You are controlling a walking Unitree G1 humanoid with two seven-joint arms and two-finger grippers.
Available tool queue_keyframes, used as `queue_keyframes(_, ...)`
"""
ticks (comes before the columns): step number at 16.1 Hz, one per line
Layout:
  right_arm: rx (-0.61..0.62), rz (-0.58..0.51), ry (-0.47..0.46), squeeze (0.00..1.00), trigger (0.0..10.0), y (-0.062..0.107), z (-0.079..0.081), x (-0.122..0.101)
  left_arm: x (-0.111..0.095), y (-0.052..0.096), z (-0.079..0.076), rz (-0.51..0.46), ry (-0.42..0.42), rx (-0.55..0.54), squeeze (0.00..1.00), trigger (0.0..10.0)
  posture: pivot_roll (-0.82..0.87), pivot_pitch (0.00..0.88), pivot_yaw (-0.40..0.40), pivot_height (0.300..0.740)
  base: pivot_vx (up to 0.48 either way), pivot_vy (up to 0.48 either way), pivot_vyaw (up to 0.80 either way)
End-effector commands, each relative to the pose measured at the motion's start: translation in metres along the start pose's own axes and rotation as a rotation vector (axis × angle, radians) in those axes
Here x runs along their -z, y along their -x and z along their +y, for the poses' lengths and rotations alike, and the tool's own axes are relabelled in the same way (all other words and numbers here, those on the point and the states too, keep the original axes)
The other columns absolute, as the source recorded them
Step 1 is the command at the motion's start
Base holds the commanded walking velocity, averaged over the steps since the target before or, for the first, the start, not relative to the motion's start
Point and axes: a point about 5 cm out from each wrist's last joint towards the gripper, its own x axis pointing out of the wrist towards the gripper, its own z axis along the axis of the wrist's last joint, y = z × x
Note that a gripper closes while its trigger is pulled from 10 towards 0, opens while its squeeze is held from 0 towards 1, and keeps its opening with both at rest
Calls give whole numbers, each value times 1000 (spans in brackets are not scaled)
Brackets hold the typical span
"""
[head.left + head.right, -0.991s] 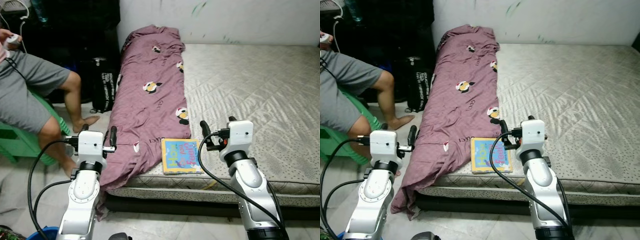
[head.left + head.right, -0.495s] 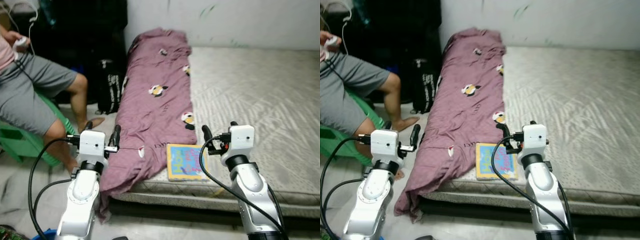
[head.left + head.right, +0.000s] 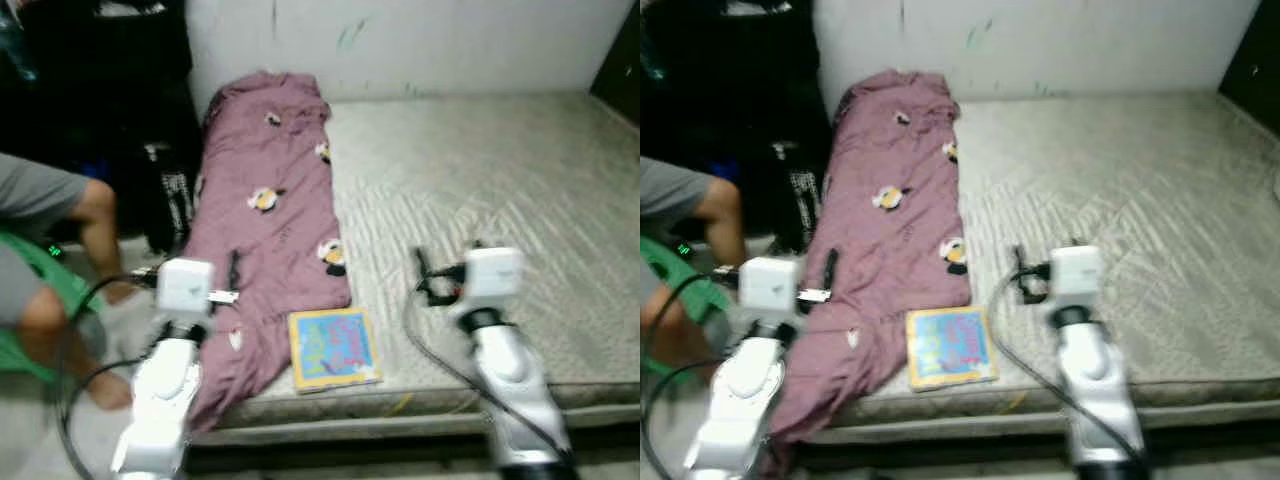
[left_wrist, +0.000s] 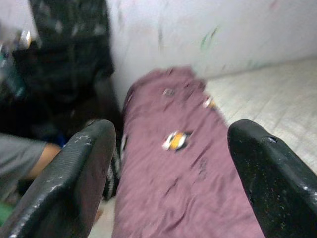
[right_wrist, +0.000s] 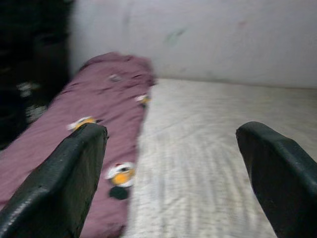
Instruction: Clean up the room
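Observation:
A purple blanket [image 3: 265, 200] with cartoon prints lies along the left side of the grey mattress [image 3: 490, 170] and hangs over its near left corner. A colourful picture book [image 3: 334, 348] rests flat at the mattress's near edge, beside the blanket. My left gripper [image 4: 171, 128] is open, held over the blanket's hanging part, left of the book. Just right of the book, my right gripper [image 5: 172, 130] is open above the mattress. Both are empty. All views are blurred.
A person sits at the far left on a green chair [image 3: 30, 260], one knee [image 3: 95, 195] near the bed. A black bag [image 3: 165, 195] stands on the floor against the bed's left side. A white wall [image 3: 420, 40] backs the mattress.
The whole picture has shifted and blurred, so the camera moved: bed and book now sit further left in view. Both arms keep the same pose with open fingers.

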Motion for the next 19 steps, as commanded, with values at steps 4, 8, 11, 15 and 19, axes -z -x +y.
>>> queue_keyframes(4,18,-3,16,0,10000,2,-5,-1,-3,-1,-2,-6,-20,7,0,10000,-99,0,7,740,0,0,0)
queue_keyframes(8,19,-2,17,0,10000,2,-5,-1,-3,-2,-3,-10,-15,18,0,10000,-102,0,9,740,0,-314,0)
queue_keyframes(11,19,-3,21,0,10000,2,-5,-1,-3,-2,-3,-11,-14,21,0,10000,-103,0,9,740,0,-364,435)
queue_keyframes(15,19,-4,21,0,10000,2,-6,-1,-3,-3,-4,-15,-12,26,0,10000,-104,0,9,740,0,-364,564)
queue_keyframes(19,19,-4,23,0,10000,2,-6,-1,-3,-3,-5,-16,-9,29,0,10000,-105,0,8,740,0,-359,0)
